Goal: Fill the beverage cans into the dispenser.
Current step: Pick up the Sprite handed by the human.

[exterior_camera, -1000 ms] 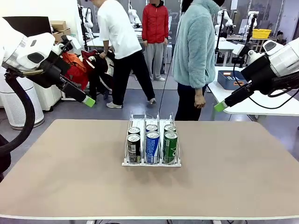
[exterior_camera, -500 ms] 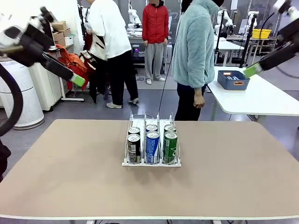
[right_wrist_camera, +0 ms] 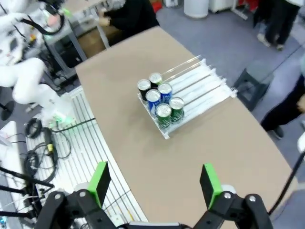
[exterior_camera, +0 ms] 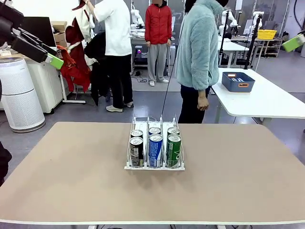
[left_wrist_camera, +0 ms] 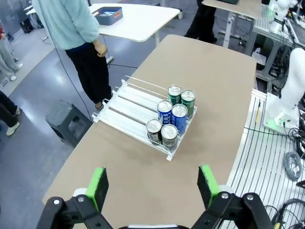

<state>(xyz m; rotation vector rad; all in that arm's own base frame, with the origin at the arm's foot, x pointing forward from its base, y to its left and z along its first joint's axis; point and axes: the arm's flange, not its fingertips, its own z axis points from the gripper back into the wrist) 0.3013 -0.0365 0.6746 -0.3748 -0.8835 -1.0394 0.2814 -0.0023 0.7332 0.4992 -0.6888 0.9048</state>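
Observation:
The dispenser (exterior_camera: 155,164) stands at the table's middle with several beverage cans in its three lanes: a black one (exterior_camera: 136,151), a blue one (exterior_camera: 156,150) and a green one (exterior_camera: 173,150) in the front row, and more behind them. My left gripper (exterior_camera: 53,60) is raised high at the far left, open and empty. High at the far right my right gripper (exterior_camera: 293,43) is also open and empty. From above, the left wrist view shows the dispenser (left_wrist_camera: 125,109), the cans (left_wrist_camera: 171,121) and the open left gripper (left_wrist_camera: 152,186). The right wrist view shows the dispenser (right_wrist_camera: 202,82), the cans (right_wrist_camera: 159,101) and the open right gripper (right_wrist_camera: 155,183).
A person in a light blue fleece (exterior_camera: 198,52) stands at the far edge, just behind the dispenser. A white side table (exterior_camera: 267,102) with a blue tub (exterior_camera: 238,81) stands at the right. Other people move about in the background.
Both arms have lifted up and outward, away from the table. The cans and dispenser have not moved.

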